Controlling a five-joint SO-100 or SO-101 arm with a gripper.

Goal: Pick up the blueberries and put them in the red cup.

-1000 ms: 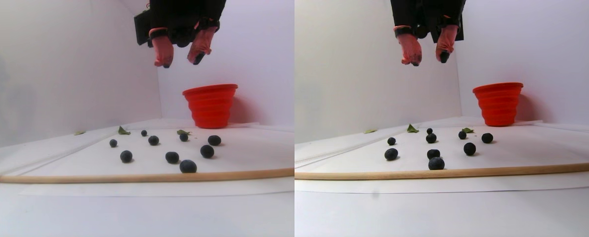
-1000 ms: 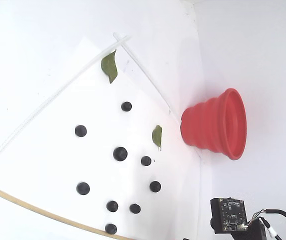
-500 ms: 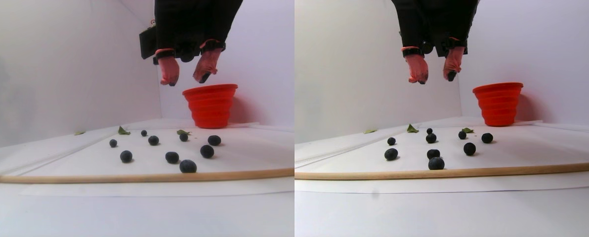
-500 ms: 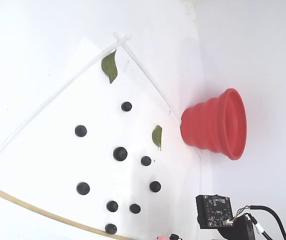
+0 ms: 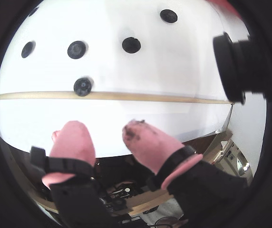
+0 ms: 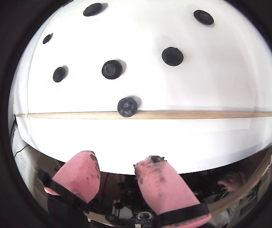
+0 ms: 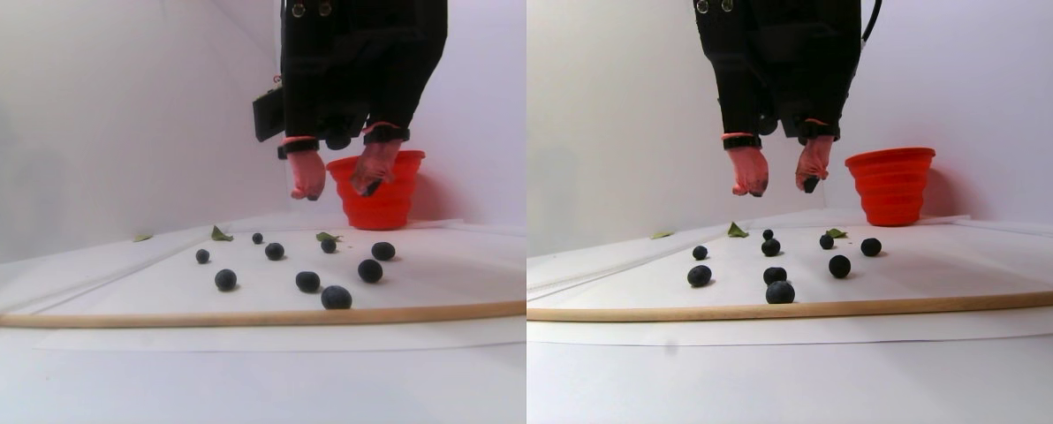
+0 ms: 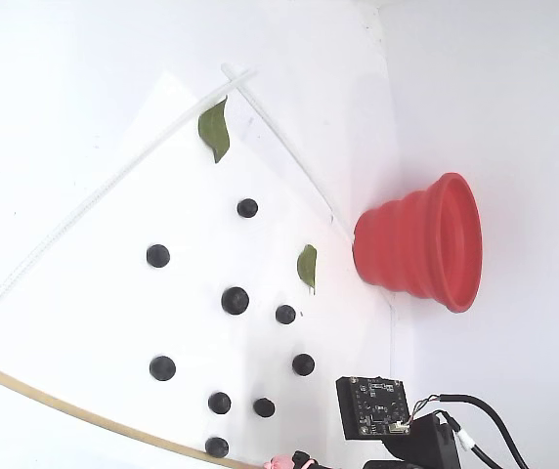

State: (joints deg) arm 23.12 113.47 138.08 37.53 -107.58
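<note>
On white counter, on a paper sheet: small matte near-black round blueberries, nine loose in fixed view, spread apart, none touching.

- Hand: two pink padded fingers w/ dark-smudged tips, on black arm. Hangs above the counter, clear of it, fingers parted by a moderate gap, nothing between them. Both wrist views confirm the gap is bare.
- Blueberries vs. hand: all lie below and mostly farther from the camera in stereo pair view; none touching the fingers. Nearest berry in a wrist view sits right against thin pale wooden rod, ahead of fingertips; others further out beyond it.
- Bright red ribbed cup w/ wide thick rim: upright at back of the counter near white wall, partly behind the hand in left half of stereo pair; beside hand, apart, in right half. Fixed view lies on its side, so cup appears tipped there.
- Flat green leaves: one near far corner of sheet, one just beside cup base; a third shows at far left in stereo pair.
- Edges: the wooden rod runs across front of sheet; white strip borders on far sides. Berries all inside rod. Open room betw. berries and beyond rod toward stereo camera.
- Small black circuit board on arm, cable attached, low in fixed view.
</note>
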